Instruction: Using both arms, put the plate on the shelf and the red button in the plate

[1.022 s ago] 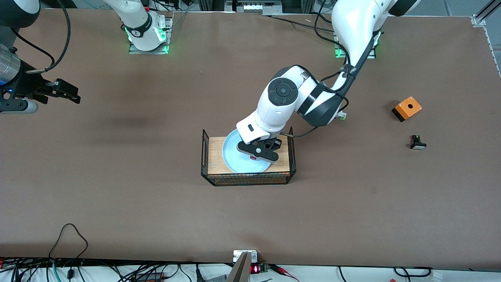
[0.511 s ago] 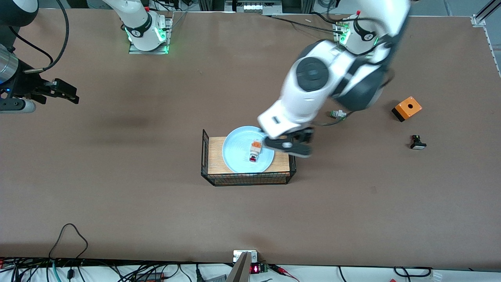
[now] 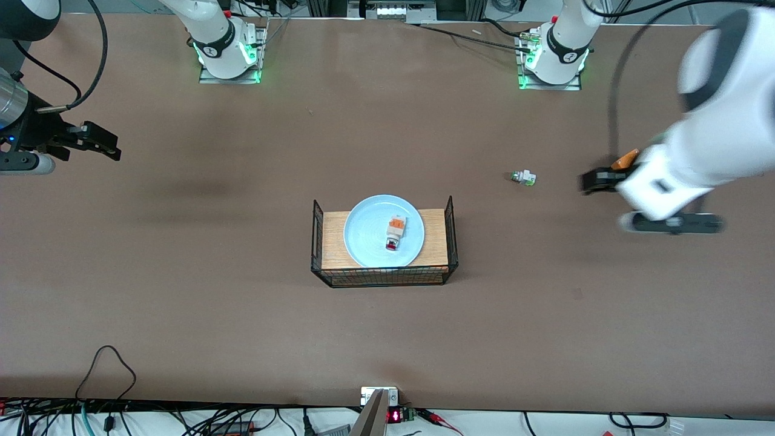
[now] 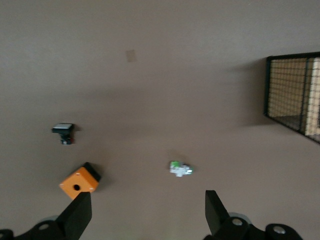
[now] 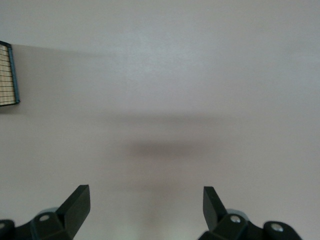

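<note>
Front view, right edge of frame: left gripper (image 3: 651, 203) in the air over the orange box (image 4: 79, 180), blurred, seemingly spread and empty, as in its wrist picture. Well toward frame centre: red button (image 3: 395, 232) on the plate (image 3: 363, 233) in the wire basket (image 3: 451, 227), long axis running up-down. Upper left: right gripper (image 3: 100, 143) waiting, spread, empty, farther off.
</note>
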{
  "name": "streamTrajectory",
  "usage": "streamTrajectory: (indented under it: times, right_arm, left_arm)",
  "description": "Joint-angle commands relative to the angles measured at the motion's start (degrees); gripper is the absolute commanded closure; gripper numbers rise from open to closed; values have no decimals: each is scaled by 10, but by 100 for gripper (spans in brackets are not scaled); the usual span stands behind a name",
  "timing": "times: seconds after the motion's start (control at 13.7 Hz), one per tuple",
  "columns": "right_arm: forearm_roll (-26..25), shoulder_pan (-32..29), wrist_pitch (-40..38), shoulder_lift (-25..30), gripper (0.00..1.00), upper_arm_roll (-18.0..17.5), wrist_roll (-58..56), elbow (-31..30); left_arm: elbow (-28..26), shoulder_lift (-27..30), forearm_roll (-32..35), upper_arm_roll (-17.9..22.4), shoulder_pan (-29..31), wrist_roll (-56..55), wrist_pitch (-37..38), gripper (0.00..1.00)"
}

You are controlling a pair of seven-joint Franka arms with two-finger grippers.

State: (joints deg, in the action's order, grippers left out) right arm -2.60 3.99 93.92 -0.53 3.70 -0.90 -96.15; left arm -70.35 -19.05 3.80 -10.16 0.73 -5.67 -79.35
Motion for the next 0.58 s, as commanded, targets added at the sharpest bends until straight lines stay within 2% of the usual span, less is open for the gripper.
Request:
streamTrajectory:
  times: [0.0,0.07,0.15,0.29,0.51]
  right_arm:
    - [-21,10,2,8,0,-5,-2,1]
    - [-21,11,1,8,0,-5,-2,1]
    - [-21,11,1,8,0,-6,-2,1]
    - [-21,10,1,8,0,-6,-2,1]
    - [-21,10,2,8,0,-5,-2,1]
  left_arm:
    - [-166,122,-5,66,-6,84,-95,0]
    - [-225,159,-30,100,-21,100,-139,0]
    - [-249,180,-47,123,-33,103,-149,0]
    - [-263,199,-47,149,-62,102,-131,0]
    - [-259,199,-42,149,-61,102,-122,0]
